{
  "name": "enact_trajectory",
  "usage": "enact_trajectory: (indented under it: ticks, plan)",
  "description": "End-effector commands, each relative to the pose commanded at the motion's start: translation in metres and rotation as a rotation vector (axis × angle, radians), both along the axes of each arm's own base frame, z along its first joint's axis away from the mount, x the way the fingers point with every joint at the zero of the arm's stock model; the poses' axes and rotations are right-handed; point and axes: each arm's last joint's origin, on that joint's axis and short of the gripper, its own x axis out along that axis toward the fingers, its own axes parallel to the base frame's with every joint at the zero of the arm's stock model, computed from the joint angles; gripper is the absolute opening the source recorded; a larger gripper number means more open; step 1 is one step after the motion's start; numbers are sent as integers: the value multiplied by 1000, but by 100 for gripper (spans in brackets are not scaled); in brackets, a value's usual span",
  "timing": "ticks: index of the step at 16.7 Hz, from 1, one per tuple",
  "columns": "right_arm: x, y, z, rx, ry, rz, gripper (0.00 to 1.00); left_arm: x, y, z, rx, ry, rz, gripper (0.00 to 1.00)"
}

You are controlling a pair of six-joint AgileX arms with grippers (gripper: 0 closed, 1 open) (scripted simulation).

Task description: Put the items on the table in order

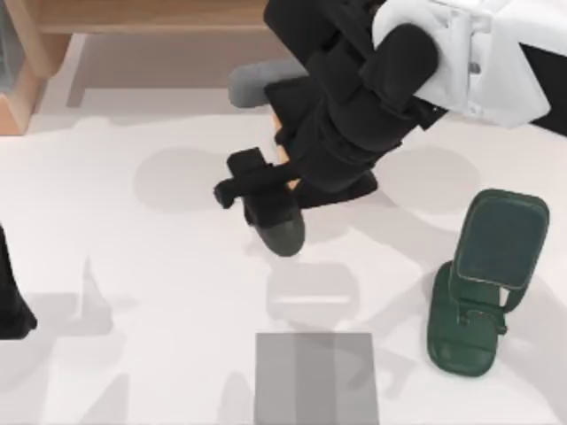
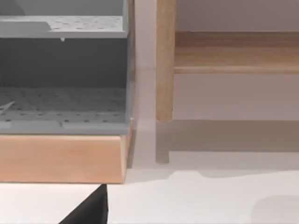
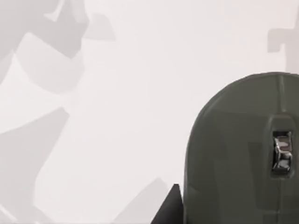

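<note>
My right arm reaches from the top right to the table's middle. Its gripper (image 1: 268, 212) is shut on the olive-grey mouse (image 1: 283, 234), which hangs above the white table (image 1: 159, 292) and casts a shadow below. In the right wrist view the mouse (image 3: 238, 154) looms close, scroll wheel showing, beside a dark fingertip (image 3: 169, 209). The dark green stand (image 1: 461, 332) at the right is empty. Slivers of the orange cup (image 1: 283, 150) peek out from behind the right arm. My left arm (image 1: 9, 301) is parked at the left edge.
A flat grey pad (image 1: 316, 376) lies at the front middle, below the held mouse. A light wooden shelf (image 1: 27, 62) runs along the back left; the left wrist view shows its post (image 2: 164, 60) and a grey perforated bin (image 2: 63, 70).
</note>
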Motion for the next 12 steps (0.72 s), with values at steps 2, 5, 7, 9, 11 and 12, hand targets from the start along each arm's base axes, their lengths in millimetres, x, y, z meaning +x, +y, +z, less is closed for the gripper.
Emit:
enact_trajectory:
  ticks: [2,5,7,9,11,12]
  plan:
    - [-17,13,-26,-51,100,-114,0,0,0,0,0,0,0,100]
    - [-38,22,-64,-152,205,-284,0,0,0,0,0,0,0,100]
    - [-49,22,-87,-226,246,-389,0,0,0,0,0,0,0,100]
    - [-57,20,-106,-293,268,-474,0,0,0,0,0,0,0,100]
    - [-62,18,-119,-340,276,-529,0,0,0,0,0,0,0,100]
    - [-63,17,-122,-350,277,-543,0,0,0,0,0,0,0,100]
